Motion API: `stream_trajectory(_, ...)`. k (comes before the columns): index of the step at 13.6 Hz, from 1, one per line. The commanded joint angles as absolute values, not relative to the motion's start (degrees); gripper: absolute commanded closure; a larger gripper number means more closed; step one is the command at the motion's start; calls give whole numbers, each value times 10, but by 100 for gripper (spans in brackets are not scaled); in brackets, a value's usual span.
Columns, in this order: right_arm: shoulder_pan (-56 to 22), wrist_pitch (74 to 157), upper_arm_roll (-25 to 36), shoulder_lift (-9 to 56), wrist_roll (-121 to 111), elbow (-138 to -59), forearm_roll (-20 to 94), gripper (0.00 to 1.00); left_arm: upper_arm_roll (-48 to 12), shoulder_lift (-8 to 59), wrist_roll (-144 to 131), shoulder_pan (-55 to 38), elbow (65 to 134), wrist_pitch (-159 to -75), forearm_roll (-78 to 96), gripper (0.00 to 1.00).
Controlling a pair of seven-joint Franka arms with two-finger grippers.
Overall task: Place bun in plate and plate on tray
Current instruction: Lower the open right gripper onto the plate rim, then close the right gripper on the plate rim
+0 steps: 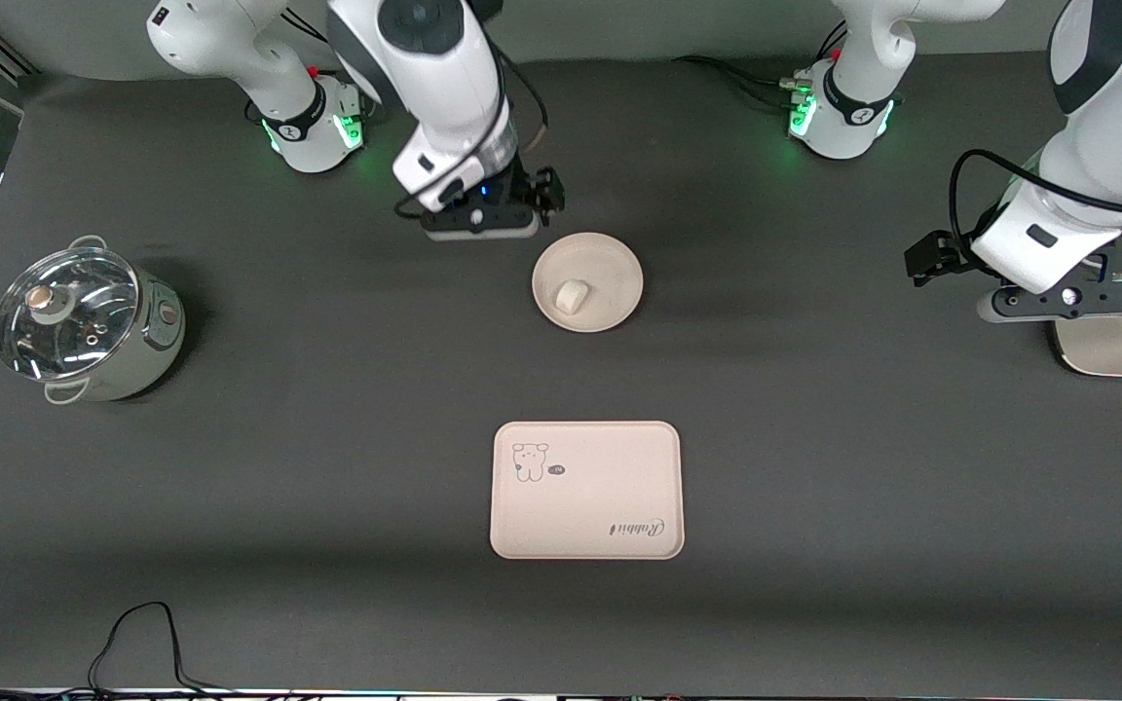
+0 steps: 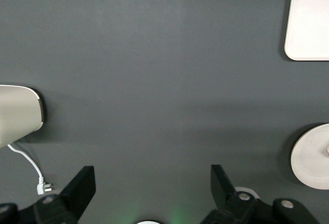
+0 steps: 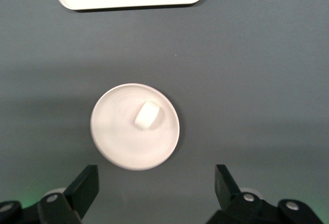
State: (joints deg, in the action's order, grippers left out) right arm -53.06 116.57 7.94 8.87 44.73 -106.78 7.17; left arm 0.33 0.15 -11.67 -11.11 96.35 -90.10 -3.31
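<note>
Only the front view shows the lidded pot [image 1: 84, 326] at the right arm's end of the desk [image 1: 327, 545], and the toaster [image 1: 1121, 336] at the left arm's end. The left wrist view alone shows a white plug [image 2: 43, 187] on the desk beside that toaster.

The bun [image 1: 572, 295] lies in the plate [image 1: 610, 263]. The plate sits on the desk, farther from the front camera than the tray [image 1: 586, 506], well apart from it. The tray holds nothing.

The right pincer [image 3: 154, 188] hangs wide open and empty just beside the plate. The left pincer [image 2: 151, 185], also wide open and empty, hovers over bare desk beside the toaster.

White arms, black fingers [image 3: 82, 188]
</note>
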Motion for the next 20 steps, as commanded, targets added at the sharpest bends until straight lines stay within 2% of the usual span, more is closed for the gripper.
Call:
stream_trajectory(1, -537, 1296, 78, 83, 430, -1183, 75, 0, -1, -14, -107, -109, 978, -909, -31, 0)
stream_trajectory(3, -537, 1346, 54, 105, 432, -1211, 74, 0, -1, -18, -105, -106, 980, -905, -30, 0)
stream_trajectory(7, -537, 1387, 39, 145, 439, -1228, 49, 0, 4, -29, -75, -102, 981, -900, -26, 0)
stream_trajectory(10, -537, 1476, 33, 148, 446, -1288, 47, 0, 3, -42, -62, -104, 997, -897, -25, 0)
stream_trajectory(14, -536, 1500, 27, 203, 484, -1284, 49, 0, 2, -63, -60, -109, 1025, -899, -18, 0)
stream_trajectory(20, -537, 1508, 24, 251, 486, -1247, 53, 0, 2, -63, -60, -109, 1026, -892, -10, 0)
